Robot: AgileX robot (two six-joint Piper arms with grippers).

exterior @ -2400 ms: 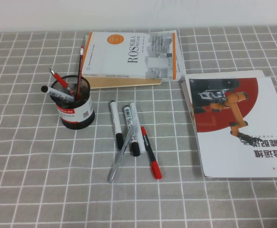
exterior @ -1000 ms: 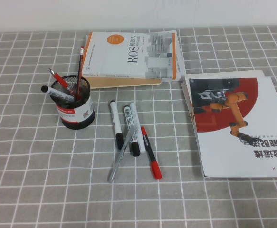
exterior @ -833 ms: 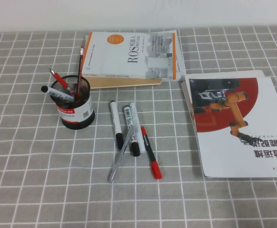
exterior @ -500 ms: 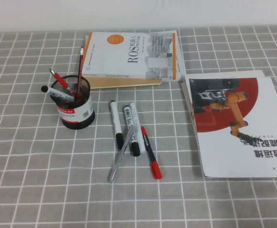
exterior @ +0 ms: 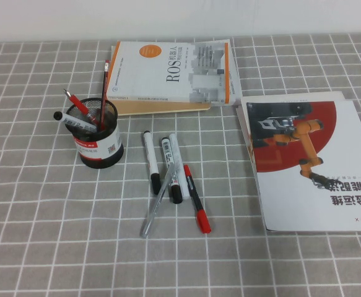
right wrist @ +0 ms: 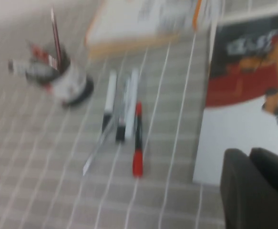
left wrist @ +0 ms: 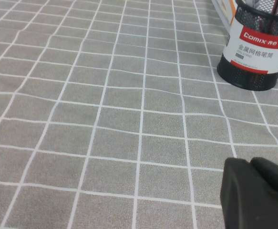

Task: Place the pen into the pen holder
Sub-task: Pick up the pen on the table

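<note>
Pen waits on the cloth, nothing has moved.

High view: same as before. The slim pen (exterior: 196,197) lies flat at 4 o'clock from the round mesh pen holder (exterior: 99,137), beside white markers (exterior: 152,161). Left wrist view: left gripper (left wrist: 259,194) hangs over the checked cloth (left wrist: 105,119); I cannot tell about its fingers. Right wrist view: right gripper (right wrist: 255,191), fingers pressed together, hangs short of a smooth booklet (right wrist: 234,119).

The tablecloth (exterior: 50,204) is grey with a white grid. At ten o'clock the pen holder (exterior: 100,143) is black mesh banded white and red (lettering white on red). The pen (exterior: 196,197) is black with red ends. At three o'clock, a booklet (exterior: 310,167) white and red.
</note>
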